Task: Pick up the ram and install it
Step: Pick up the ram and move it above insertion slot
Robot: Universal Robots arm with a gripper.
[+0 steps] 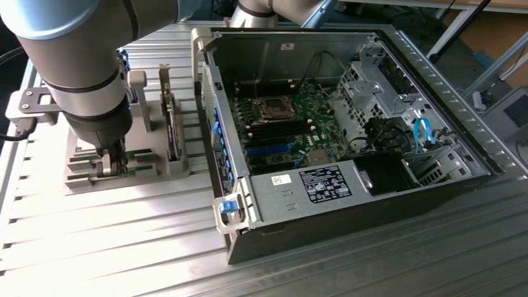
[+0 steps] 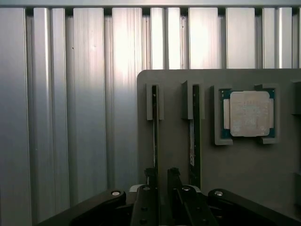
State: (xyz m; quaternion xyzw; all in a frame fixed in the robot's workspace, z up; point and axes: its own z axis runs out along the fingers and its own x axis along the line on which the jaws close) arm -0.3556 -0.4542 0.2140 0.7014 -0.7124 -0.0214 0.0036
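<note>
End effector (image 2: 161,175) spread, straddling the ram (image 2: 154,117), which stands on edge in the holder (image 2: 172,141) near the tabletop's (image 2: 70,117) edge at the exterior view's left. Contact apparently not made. Risk: off-centre closure tilts or jams the ram.

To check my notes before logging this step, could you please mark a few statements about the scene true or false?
1. The gripper stands open over the ram. True.
2. The computer case lies open, its motherboard exposed. True.
3. The ram is seated in the motherboard. False: it stands in the grey holder, outside the computer case.
4. The CPU chip is held by the gripper. False: it rests in a recess of the grey holder.
</note>
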